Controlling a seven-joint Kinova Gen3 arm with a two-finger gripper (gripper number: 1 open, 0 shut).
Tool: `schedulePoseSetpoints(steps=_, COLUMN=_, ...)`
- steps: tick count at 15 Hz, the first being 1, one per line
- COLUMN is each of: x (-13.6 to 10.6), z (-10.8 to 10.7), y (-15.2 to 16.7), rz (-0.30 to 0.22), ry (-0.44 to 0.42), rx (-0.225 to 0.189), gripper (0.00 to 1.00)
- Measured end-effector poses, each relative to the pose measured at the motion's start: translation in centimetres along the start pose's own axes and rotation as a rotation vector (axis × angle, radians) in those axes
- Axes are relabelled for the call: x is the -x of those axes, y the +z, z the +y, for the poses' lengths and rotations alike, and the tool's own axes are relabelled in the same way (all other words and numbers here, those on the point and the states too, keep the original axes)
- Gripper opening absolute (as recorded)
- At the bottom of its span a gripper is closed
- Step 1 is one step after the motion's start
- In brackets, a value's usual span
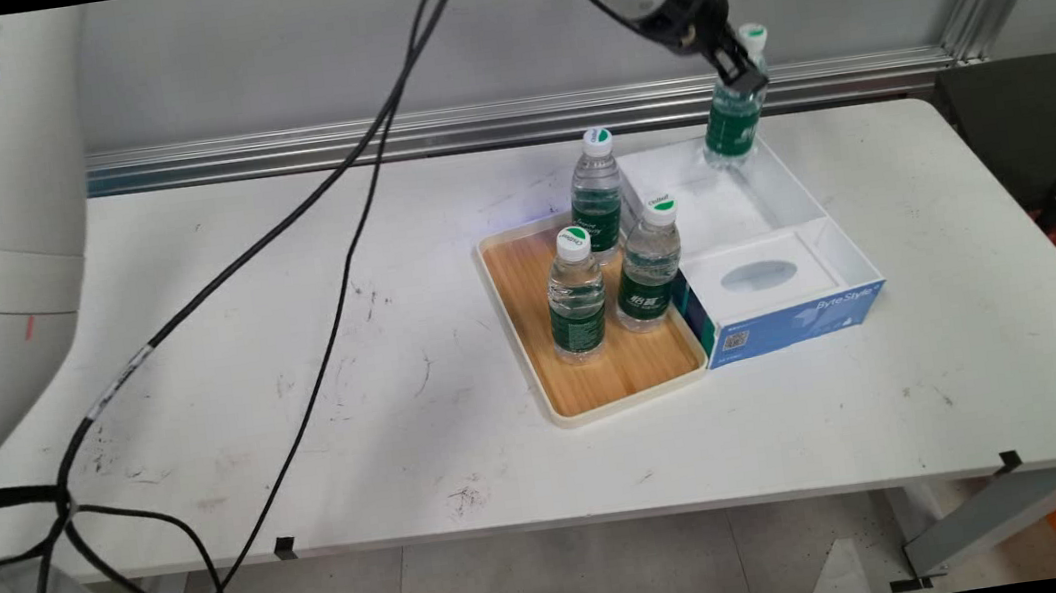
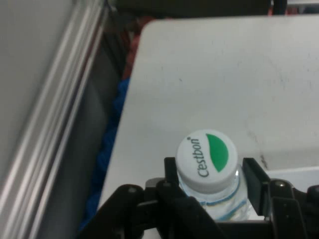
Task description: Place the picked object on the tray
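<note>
My gripper (image 1: pixel 741 74) is shut on the neck of a small water bottle (image 1: pixel 731 115) with a green label and a white and green cap (image 2: pixel 207 158). The bottle hangs slightly tilted over the far end of a white open box (image 1: pixel 778 195), its base at or just above the box floor. In the hand view the black fingers (image 2: pixel 251 180) clamp the bottle just below the cap. Three more such bottles (image 1: pixel 597 189) (image 1: pixel 576 295) (image 1: pixel 649 265) stand upright on a wooden tray (image 1: pixel 589 385) to the left of the box.
A blue and white tissue box (image 1: pixel 770 297) fills the near end of the white box. Black cables (image 1: pixel 336 290) trail from the arm across the table's left half. A metal rail (image 1: pixel 467 128) runs along the back edge. A dark chair (image 1: pixel 1041 123) stands at the right.
</note>
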Motion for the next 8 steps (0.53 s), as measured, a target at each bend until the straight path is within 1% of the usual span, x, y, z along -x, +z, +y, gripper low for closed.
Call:
schedulePoseSetpoints(steps=5, x=-0.7, z=-0.4, y=-4.3, rz=0.018, ry=0.001, rx=-0.057, gripper=0.00)
schedulePoseSetpoints(steps=8, x=-0.1, z=-0.5, y=-8.0, rz=0.003, ry=-0.005, rx=-0.096, gripper=0.00)
